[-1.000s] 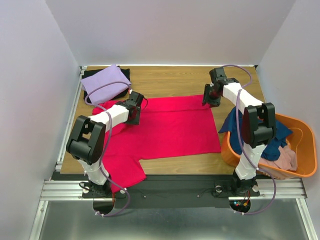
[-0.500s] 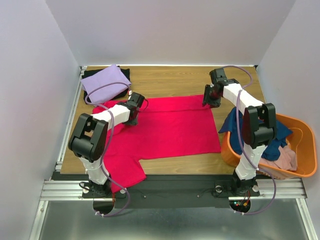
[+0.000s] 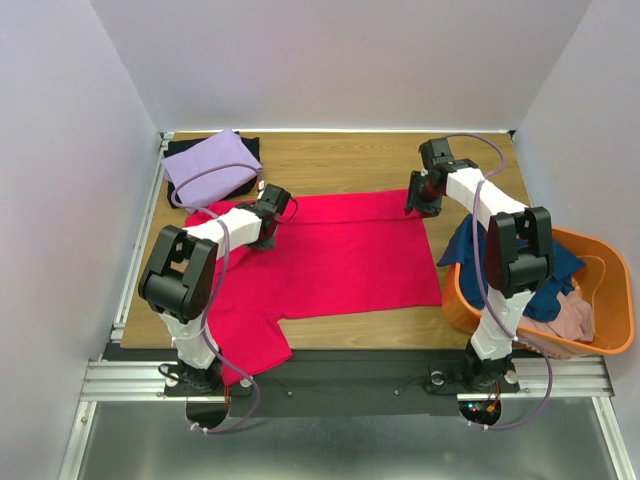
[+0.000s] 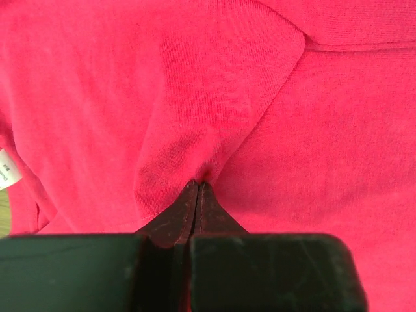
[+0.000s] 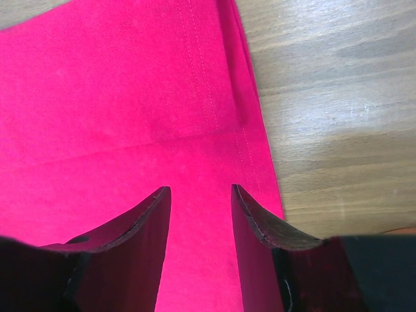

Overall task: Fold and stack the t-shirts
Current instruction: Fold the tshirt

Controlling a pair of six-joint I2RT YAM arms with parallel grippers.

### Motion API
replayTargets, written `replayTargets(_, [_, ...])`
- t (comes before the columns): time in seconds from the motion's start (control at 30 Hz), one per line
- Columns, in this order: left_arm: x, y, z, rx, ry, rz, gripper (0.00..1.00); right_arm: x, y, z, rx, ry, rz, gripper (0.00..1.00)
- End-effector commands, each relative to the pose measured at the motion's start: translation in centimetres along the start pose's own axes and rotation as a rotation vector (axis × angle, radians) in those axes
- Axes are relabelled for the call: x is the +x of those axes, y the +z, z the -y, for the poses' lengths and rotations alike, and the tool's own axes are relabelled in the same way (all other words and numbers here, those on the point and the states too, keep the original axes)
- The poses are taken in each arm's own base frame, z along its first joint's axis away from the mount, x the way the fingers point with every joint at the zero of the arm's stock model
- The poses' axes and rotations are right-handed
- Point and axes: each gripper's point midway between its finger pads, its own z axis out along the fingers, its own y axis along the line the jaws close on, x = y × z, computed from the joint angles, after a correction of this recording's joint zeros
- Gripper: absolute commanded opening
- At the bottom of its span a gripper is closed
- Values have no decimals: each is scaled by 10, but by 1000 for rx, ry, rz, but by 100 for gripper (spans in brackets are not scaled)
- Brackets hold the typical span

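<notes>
The left arm has drawn in slightly over the last second, and its end effector (image 3: 265, 228) stays on the crimson shirt (image 3: 340, 255) near the collar end; the right arm has not moved. The shirt lies spread flat across the middle of the desk (image 3: 340, 165).

Only the left wrist view shows the left end effector (image 4: 197, 190) closed tight on a raised pinch of crimson cloth, with a white label (image 4: 5, 172) at the edge. The right wrist view shows the right end effector (image 5: 198, 195) partly open over the shirt's far right corner, beside its double-stitched hem (image 5: 201, 84).

The cloth is soft, matte knit; the desk is wood-grained. A folded lavender shirt (image 3: 208, 168) rests on a black shirt (image 3: 250, 150) at the far left corner.
</notes>
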Motion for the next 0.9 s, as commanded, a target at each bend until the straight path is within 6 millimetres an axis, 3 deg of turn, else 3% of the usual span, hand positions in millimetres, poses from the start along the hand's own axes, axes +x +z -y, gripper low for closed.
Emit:
replayTargets(0.0, [-17, -11, 3, 20, 5, 17, 0, -18, -18, -8, -31, 8, 77, 48])
replayTargets(0.2, [-28, -34, 28, 243, -24, -34, 0, -20, -19, -8, -33, 8, 82, 48])
replayTargets(0.4, [-10, -38, 41, 395, -46, -168, 0, -18, -18, -9, -35, 6, 76, 48])
replayTargets(0.6, [8, -39, 37, 399, -45, -254, 1, -15, -18, -8, -33, 2, 70, 48])
replayTargets(0.67, [11, -40, 33, 391, -49, -266, 15, -15, -18, -8, -34, 2, 71, 48])
replayTargets(0.7, [11, -41, 32, 388, -50, -267, 29, -15, -19, -7, -33, 2, 73, 48])
replayTargets(0.73, [8, -44, 30, 389, -54, -258, 51, -16, -20, -7, -32, -3, 75, 49])
replayTargets(0.87, [-14, -59, 26, 418, -84, -199, 74, -21, -24, -7, -29, -17, 93, 50])
